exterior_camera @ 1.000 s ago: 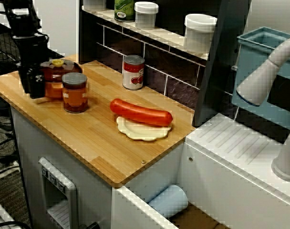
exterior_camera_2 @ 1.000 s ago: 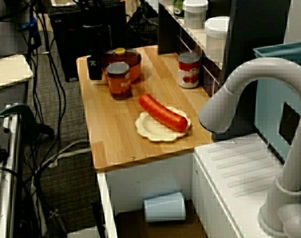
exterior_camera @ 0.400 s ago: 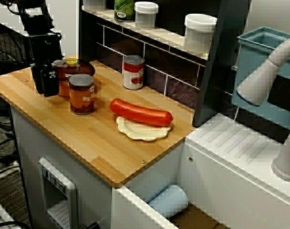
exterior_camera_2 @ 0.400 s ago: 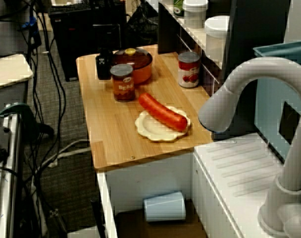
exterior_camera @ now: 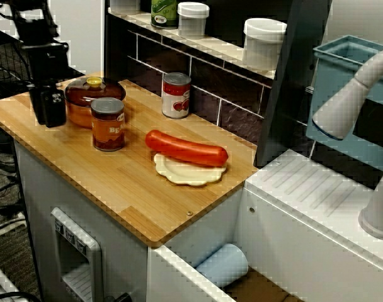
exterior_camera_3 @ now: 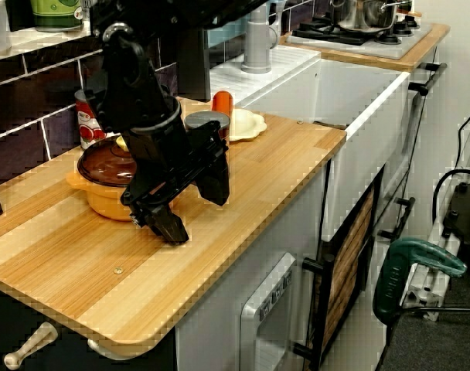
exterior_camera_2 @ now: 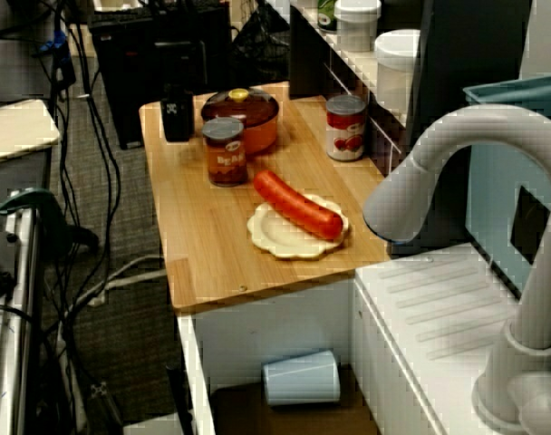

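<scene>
From the front view, I see the black gripper (exterior_camera: pixel 46 107) standing just beside the round orange pot with a brown lid and yellow knob (exterior_camera: pixel 94 100), at the left end of the pale wooden counter (exterior_camera: pixel 116 182). A second ago the pot and the brown jar with a grey lid (exterior_camera: pixel 108 124) sat further left. Both have since slid toward the red-labelled tin can (exterior_camera: pixel 176 95), and the gripper has now drawn back from the pot's side. In the view from over the tap, a thin strip of wood shows between the gripper (exterior_camera_2: pixel 177 113) and the pot (exterior_camera_2: pixel 242 118), so I judge that contact is broken and the shove is over. The jar (exterior_camera_2: pixel 226 151) stands close in front of the pot, and the long red sausage (exterior_camera_2: pixel 298 207) lies across its cream scalloped plate (exterior_camera_2: pixel 275 237), unmoved. In the low view from the counter's end, the gripper (exterior_camera_3: pixel 195 205) hangs with its jaws apart and nothing between them, tips near the counter (exterior_camera_3: pixel 80 278). The pot (exterior_camera_3: pixel 111 182) sits behind it, upright with its lid on. From this angle I cannot tell whether anything touches.
</scene>
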Controlling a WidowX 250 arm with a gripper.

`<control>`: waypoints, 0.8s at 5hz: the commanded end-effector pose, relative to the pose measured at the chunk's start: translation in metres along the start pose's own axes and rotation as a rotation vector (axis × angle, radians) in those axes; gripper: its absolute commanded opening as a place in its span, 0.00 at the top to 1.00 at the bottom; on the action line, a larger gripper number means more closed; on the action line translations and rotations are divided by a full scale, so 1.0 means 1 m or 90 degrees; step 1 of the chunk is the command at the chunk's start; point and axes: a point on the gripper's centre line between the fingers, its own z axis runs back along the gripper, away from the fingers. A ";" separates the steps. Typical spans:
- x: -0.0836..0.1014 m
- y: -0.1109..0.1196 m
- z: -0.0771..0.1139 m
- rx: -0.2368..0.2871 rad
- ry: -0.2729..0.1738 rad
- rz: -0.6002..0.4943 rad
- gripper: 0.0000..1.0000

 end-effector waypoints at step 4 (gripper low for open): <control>-0.008 0.008 0.052 0.184 -0.164 0.150 0.00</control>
